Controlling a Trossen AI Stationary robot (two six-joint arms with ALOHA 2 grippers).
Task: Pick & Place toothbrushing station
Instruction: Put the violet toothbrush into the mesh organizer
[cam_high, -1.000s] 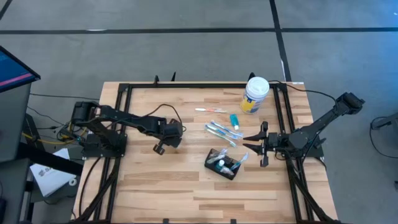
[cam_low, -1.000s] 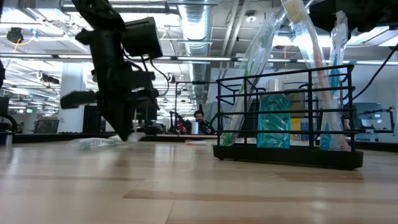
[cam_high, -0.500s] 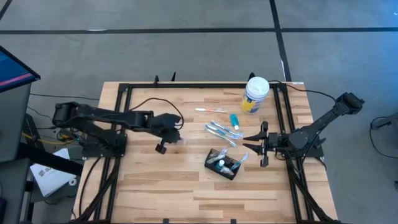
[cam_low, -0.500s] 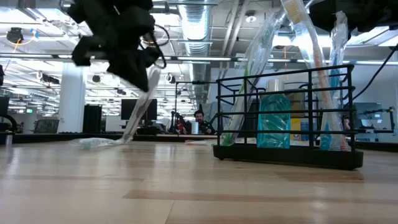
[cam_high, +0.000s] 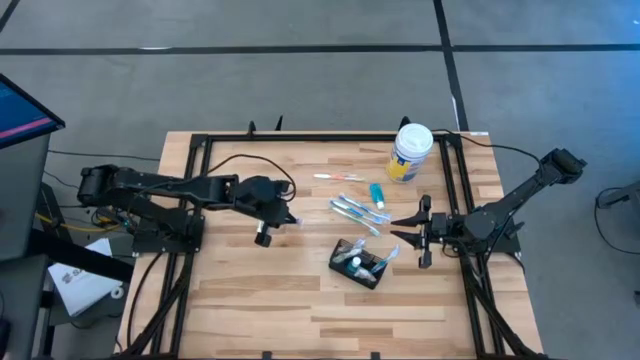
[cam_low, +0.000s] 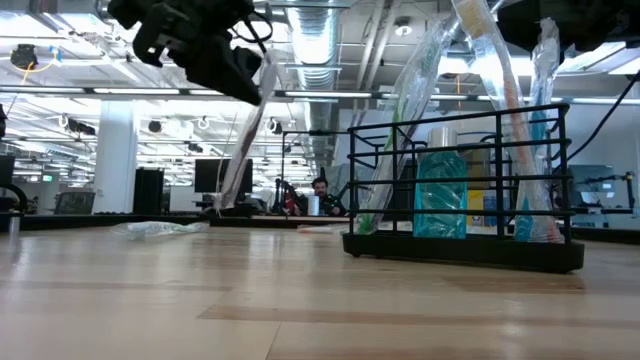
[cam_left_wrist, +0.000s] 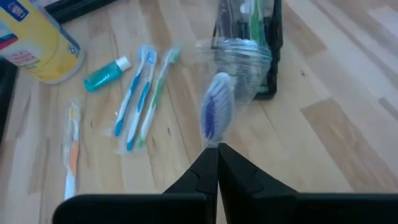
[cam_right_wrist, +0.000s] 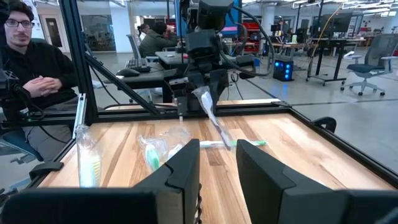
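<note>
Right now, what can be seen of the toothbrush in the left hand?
The wrapped toothbrush is pinched near its head end by the shut left hand and lifted clear of the table. It has a blue and white bristle head inside a clear wrapper and hangs tilted, pointing toward the black wire toothbrushing station.

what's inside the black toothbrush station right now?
The toothbrushing station holds wrapped toothbrushes standing up and a teal bottle. Wrappers and bars hide the exact count and anything lower down.
</note>
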